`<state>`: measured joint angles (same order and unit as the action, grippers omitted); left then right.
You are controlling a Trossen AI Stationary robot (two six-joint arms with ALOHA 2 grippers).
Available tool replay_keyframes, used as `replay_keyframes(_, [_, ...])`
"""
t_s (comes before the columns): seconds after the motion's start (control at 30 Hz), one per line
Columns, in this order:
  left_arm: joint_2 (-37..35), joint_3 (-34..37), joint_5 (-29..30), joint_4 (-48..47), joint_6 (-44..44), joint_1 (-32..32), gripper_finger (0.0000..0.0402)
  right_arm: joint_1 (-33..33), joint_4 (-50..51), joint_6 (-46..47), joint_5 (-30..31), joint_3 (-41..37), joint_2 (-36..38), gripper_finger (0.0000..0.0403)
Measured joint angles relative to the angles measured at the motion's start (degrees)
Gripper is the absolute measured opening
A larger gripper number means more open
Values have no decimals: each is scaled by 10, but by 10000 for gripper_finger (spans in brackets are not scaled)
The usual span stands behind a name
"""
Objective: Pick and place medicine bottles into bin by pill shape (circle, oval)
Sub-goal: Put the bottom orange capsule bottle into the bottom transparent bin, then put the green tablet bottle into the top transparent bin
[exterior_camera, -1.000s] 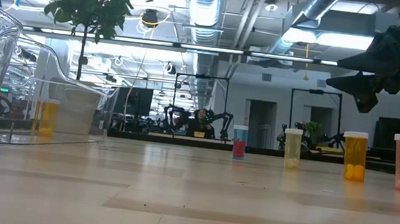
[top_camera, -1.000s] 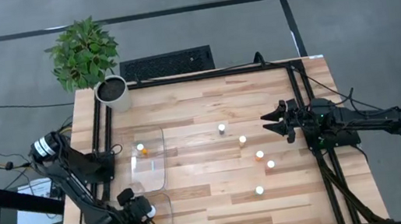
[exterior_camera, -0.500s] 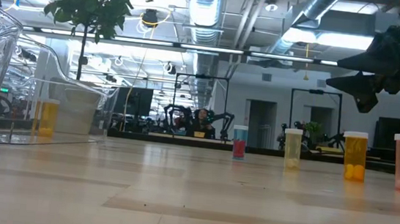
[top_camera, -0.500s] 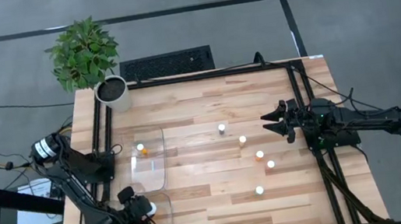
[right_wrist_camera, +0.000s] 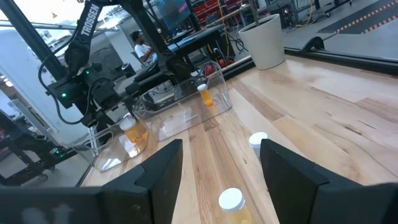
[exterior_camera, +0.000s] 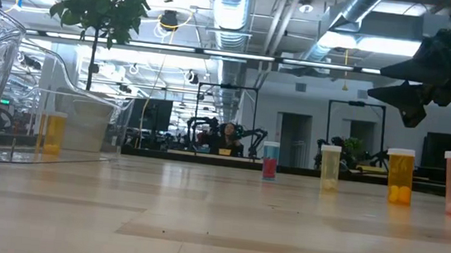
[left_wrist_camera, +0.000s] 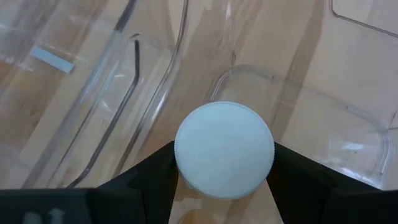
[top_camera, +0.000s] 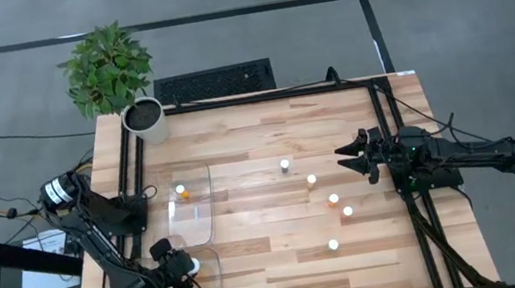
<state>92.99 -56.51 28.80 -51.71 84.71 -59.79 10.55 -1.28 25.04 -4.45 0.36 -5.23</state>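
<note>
The left gripper (left_wrist_camera: 224,177) clamps a white-capped medicine bottle (left_wrist_camera: 224,149) above the nearer clear bin (left_wrist_camera: 348,118), a grip the left wrist view reveals. From above, the right gripper (top_camera: 352,158) hangs spread and empty beside five loose bottles (top_camera: 333,199) on the worktop (top_camera: 274,263), while another bottle (top_camera: 181,189) stands in the farther bin (top_camera: 206,197).

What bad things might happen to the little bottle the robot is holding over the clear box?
1. The left gripper grips the bottle only by its sides, just under the white cap, so it might slip early.
2. It hangs over the near clear bin, close to the rim; dropped now, it could hit the wall and tip over.
3. The far bin already holds a bottle; a wrong bin would mix the pill shapes.
</note>
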Motion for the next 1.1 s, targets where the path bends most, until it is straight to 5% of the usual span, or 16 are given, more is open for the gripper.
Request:
replay_keyframes(0.63, [0, -7, -29, 0, 19, 2, 274, 0, 0, 0, 0, 0, 0, 225])
replay_keyframes(1.1, [-1, -172, -15, -189, 15, 8, 275, 0, 0, 0, 0, 0, 0, 225])
